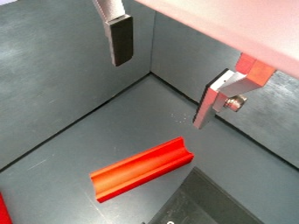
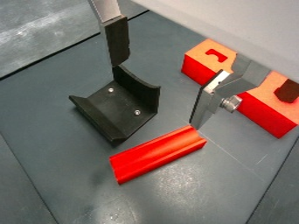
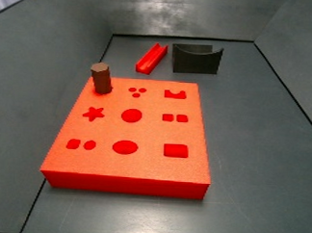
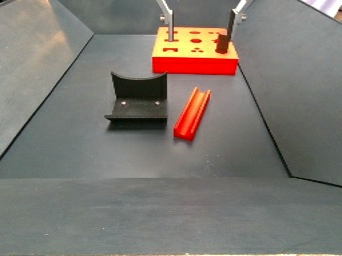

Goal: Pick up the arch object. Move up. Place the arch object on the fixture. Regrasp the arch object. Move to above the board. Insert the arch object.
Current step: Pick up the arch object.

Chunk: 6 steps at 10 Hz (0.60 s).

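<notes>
Arch object (image 2: 159, 153) lies beside fixture (image 2: 118, 106); gripper (image 2: 163, 74) hangs above, fingers apart, empty.

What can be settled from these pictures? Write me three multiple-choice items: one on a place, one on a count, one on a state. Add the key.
1. Where does the arch object lie?
A. On the floor beside the fixture
B. In the fixture's notch
C. On the board

2. How many brown pegs stand on the board?
A. None
B. One
C. Three

3. What state is the gripper in?
A. Shut on the arch object
B. Shut on a peg
C. Open and empty

Key: A, since both side views show it flat on the floor next to the fixture; B, a single peg at one corner; C, the fingers hang apart above the floor with nothing between them.
</notes>
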Available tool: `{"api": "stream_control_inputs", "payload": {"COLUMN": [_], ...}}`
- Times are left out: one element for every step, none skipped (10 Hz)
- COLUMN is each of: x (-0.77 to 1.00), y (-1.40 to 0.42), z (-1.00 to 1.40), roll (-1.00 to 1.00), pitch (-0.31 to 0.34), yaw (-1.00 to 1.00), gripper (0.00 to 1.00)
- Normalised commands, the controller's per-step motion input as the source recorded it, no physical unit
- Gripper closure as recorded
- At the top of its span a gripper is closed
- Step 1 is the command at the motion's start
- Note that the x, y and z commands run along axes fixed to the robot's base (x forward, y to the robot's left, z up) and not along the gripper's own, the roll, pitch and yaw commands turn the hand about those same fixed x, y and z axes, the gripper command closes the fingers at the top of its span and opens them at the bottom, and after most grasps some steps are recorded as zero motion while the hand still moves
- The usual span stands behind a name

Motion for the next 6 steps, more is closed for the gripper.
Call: {"api": "stream_control_inputs", "payload": {"x": [-0.58,-0.22,-0.20,-0.19,0.67,0.74], "y": [0.02,0.16,0.15,0.11,0.00,-0.03], "z": [-0.65,-1.00,-1.00,-1.00,-1.00,-1.00], "roll": [0.19,-0.05,-0.05,0.00,0.00,-0.04], "pitch": [-0.084,0.000,0.000,0.000,0.000,0.000], "yaw": [-0.56,-0.90,-0.93,-0.87,-0.15,-0.11], "gripper": [0.00,0.00,0.00,0.00,0.00,0.00]}}
